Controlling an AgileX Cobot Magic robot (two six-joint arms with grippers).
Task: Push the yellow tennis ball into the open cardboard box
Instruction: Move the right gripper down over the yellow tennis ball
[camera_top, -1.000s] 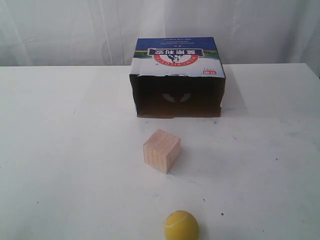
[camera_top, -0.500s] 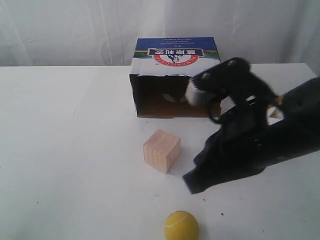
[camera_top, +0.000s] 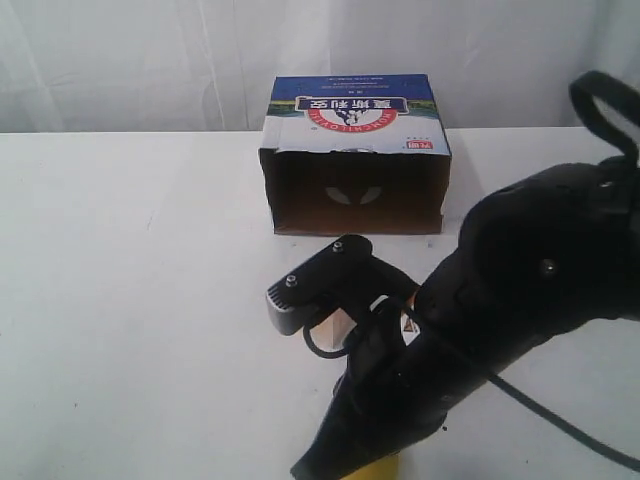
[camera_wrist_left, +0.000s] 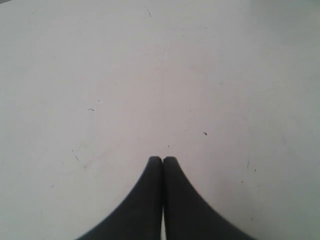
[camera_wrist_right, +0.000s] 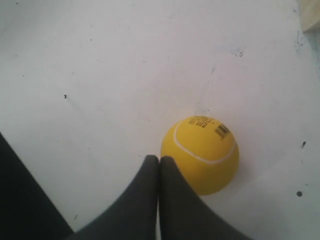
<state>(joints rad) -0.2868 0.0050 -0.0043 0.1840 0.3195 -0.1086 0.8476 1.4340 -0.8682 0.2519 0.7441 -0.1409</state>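
The yellow tennis ball (camera_wrist_right: 202, 155) lies on the white table, its pale seam and a small printed barcode facing the right wrist camera. My right gripper (camera_wrist_right: 159, 159) is shut, empty, its tips just beside the ball; contact is unclear. In the exterior view only a yellow sliver of the ball (camera_top: 378, 468) shows under the black right arm (camera_top: 500, 300). The open cardboard box (camera_top: 355, 150) stands at the back, dark opening toward the front. My left gripper (camera_wrist_left: 162, 160) is shut over bare table and does not show in the exterior view.
The light wooden cube (camera_top: 336, 324) sits between ball and box, mostly hidden by the right arm; its corner (camera_wrist_right: 313, 15) shows in the right wrist view. The white table (camera_top: 120, 300) spreads wide to the left. A pale curtain hangs behind.
The right arm came in from the right and swung down toward the front edge. It now covers the cube and most of the ball. Ball, cube and box have not moved.
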